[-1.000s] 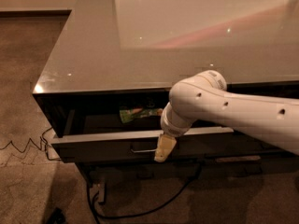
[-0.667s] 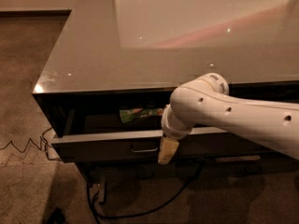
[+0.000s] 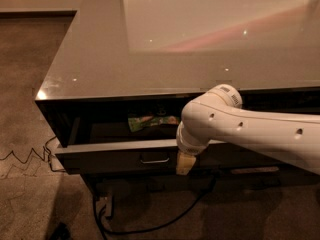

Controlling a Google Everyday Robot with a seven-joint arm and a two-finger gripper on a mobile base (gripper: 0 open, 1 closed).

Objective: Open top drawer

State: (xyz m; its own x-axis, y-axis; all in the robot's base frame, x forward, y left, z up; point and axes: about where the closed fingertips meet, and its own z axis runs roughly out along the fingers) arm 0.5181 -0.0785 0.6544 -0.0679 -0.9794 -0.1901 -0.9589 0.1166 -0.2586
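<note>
The top drawer [image 3: 110, 156] stands partly pulled out below the glossy counter top, its dark front facing me. Its small metal loop handle [image 3: 154, 159] sits at the front's centre. A green packet [image 3: 150, 121] lies inside near the back. My gripper [image 3: 184, 164] hangs from the white arm just right of the handle, in front of the drawer's face. Only one pale yellowish finger shows, and it is not on the handle.
The grey glossy counter top [image 3: 200, 39] spans the upper view. A black cable [image 3: 150, 224] and a power strip [image 3: 107, 204] lie on the speckled floor under the drawer. A thin wire [image 3: 25, 156] zigzags at the left. Another dark drawer front [image 3: 255, 170] sits lower right.
The gripper has slid a little to the right along the drawer front and slightly down. The drawer looks as far out as before.
</note>
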